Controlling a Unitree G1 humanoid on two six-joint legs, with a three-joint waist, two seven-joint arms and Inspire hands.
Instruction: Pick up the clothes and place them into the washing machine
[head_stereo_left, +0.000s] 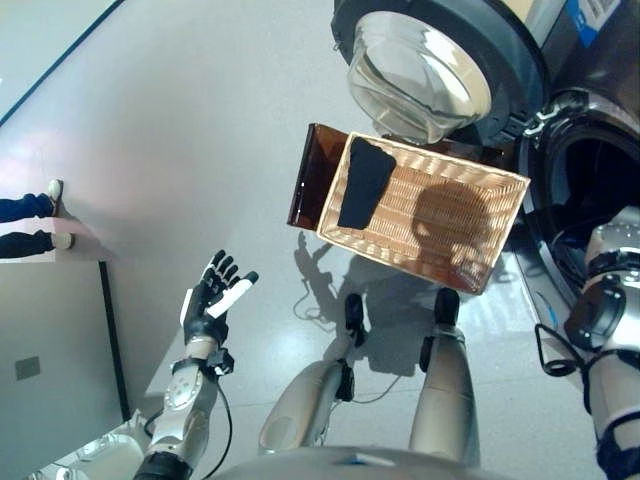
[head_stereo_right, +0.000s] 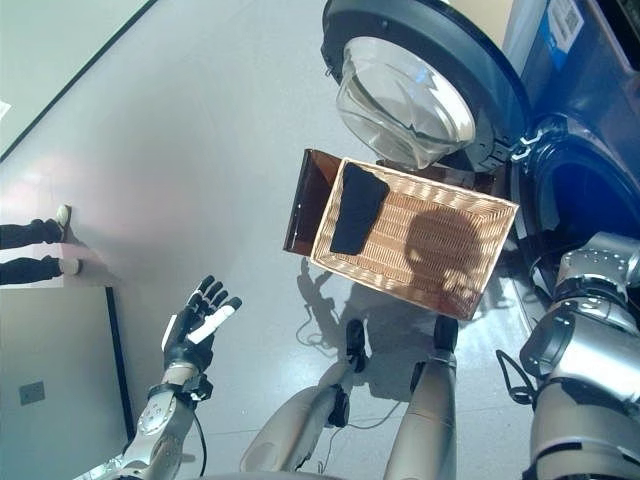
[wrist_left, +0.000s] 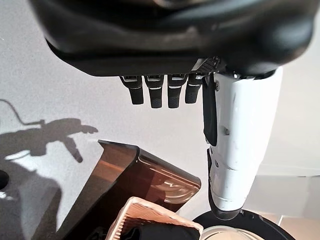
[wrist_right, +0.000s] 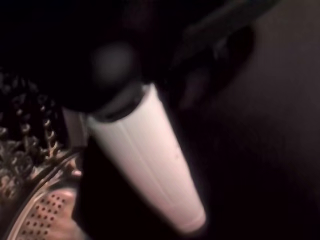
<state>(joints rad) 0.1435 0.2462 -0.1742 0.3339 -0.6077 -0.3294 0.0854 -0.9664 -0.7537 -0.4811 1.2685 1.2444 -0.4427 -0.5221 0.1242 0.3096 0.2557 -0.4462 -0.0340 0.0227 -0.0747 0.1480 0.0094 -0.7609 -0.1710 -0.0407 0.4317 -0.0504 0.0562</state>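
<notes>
Clothes: you have one dark garment (head_stereo_left: 363, 184) in view, lying inside the wicker basket (head_stereo_left: 470, 232), at its left end. The rest of the basket floor shows bare weave.

Near to far, as you look down:

- Left hand (head_stereo_left: 209, 302) sits nearest, low on the left over the pale floor (head_stereo_left: 180, 130), well apart from the basket. Fingers are straight and spread, white-covered thumb out to the side, nothing in it. Its own wrist view confirms the released pose, with the fingers (wrist_left: 155, 94) in a row and the basket corner past them.
- Right arm comes in at the right edge and reaches into the washing machine's drum opening (head_stereo_left: 590, 190). The right hand (wrist_right: 150, 165) shows only in its own wrist view: you see the white thumb cover against darkness, with perforated drum metal (wrist_right: 40, 215) beside it. You cannot tell whether that hand is released or holding anything.
- The basket stands mid-scene, just left of the drum opening. A brown translucent panel (head_stereo_left: 312, 175) stands against its left end.
- Farthest, the machine's round door (head_stereo_left: 420, 75) hangs swung open, its glass bowl above the basket's far rim.
- At the far left edge, a person's legs and shoes (head_stereo_left: 40, 222) show.
</notes>
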